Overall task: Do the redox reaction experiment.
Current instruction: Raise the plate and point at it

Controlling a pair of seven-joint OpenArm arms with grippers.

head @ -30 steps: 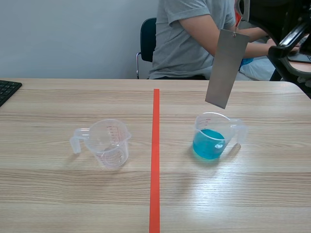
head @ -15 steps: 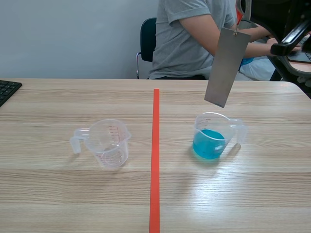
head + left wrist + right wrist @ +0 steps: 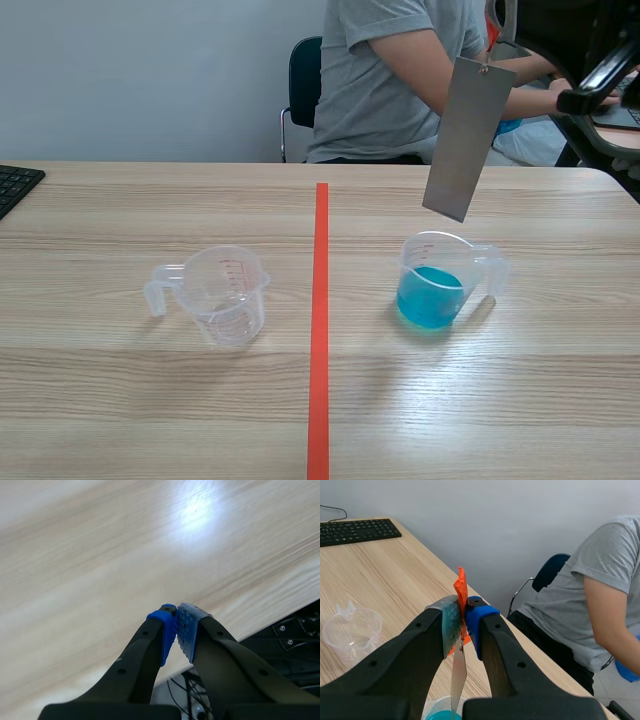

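Note:
A grey metal sheet [image 3: 462, 138] hangs tilted in the air above the cup of blue liquid [image 3: 435, 283], its lower edge clear of the cup's rim. An orange tab [image 3: 461, 587] at the sheet's top is pinched in my right gripper [image 3: 462, 617], which is shut on it; the sheet [image 3: 457, 680] hangs edge-on below, over the blue cup [image 3: 442, 712]. An empty clear measuring cup [image 3: 222, 294] stands left of the red line. My left gripper [image 3: 176, 625] is shut on nothing over the table's edge, out of the scene view.
A person in a grey shirt [image 3: 400, 70] sits across the table on a dark chair [image 3: 303, 85]. A black keyboard [image 3: 15, 185] lies at the far left edge. An orange-red tape line [image 3: 320, 320] runs down the table's middle.
The sheet has barely shifted, swinging slightly over the blue cup. The cups stand as before.

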